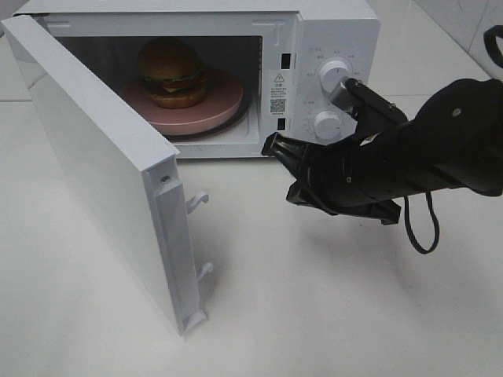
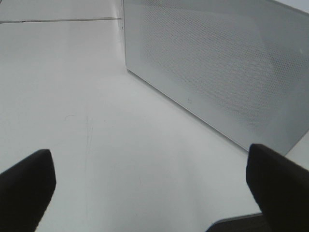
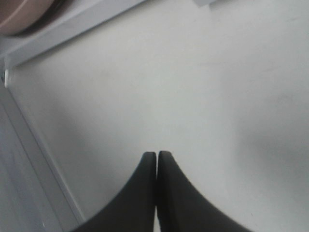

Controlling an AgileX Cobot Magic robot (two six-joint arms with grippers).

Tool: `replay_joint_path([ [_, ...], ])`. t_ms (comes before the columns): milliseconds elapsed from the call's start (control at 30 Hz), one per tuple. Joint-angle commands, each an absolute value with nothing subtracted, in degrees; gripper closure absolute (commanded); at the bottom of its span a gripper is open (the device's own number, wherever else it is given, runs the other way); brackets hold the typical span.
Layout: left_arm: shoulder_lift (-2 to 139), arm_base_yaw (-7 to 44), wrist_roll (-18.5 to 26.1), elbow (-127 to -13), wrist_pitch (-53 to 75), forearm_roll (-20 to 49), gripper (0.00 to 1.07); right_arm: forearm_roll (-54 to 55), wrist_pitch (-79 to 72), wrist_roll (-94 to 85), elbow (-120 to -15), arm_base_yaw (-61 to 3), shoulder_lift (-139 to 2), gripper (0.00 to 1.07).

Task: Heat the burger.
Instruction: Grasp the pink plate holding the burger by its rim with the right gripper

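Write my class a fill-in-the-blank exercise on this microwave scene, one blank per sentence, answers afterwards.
1. The burger sits on a ____ plate inside the microwave.
2. The door stands ____.
3. The right gripper has its jaws ____.
4. The left gripper has its jaws ____.
Answers: pink; open; shut; open.

- The burger (image 1: 171, 72) has a glossy golden-brown domed bun, a green lettuce frill, yellow cheese and a dark patty. It stands upright and whole.
- It rests on a round pink plate (image 1: 224, 106), nearer the plate's left rim, with the right part bare.
- Both sit inside a white microwave oven (image 1: 338, 31) whose door is open.
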State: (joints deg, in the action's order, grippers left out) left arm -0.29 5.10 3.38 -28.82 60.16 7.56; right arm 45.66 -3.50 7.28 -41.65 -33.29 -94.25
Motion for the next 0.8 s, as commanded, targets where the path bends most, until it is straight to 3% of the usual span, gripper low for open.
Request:
replay_joint_path([
  [33, -1.38, 4.98, 2.98, -28.65, 59.36, 7.62, 0.06, 44.92, 4.7, -1.95, -41.54, -31.91, -92.19, 1.07],
  [800, -1.38, 4.98, 2.98, -28.65, 59.36, 7.62, 0.06, 20.57, 43.95, -34.89, -52.14, -30.83, -90.76, 1.06],
])
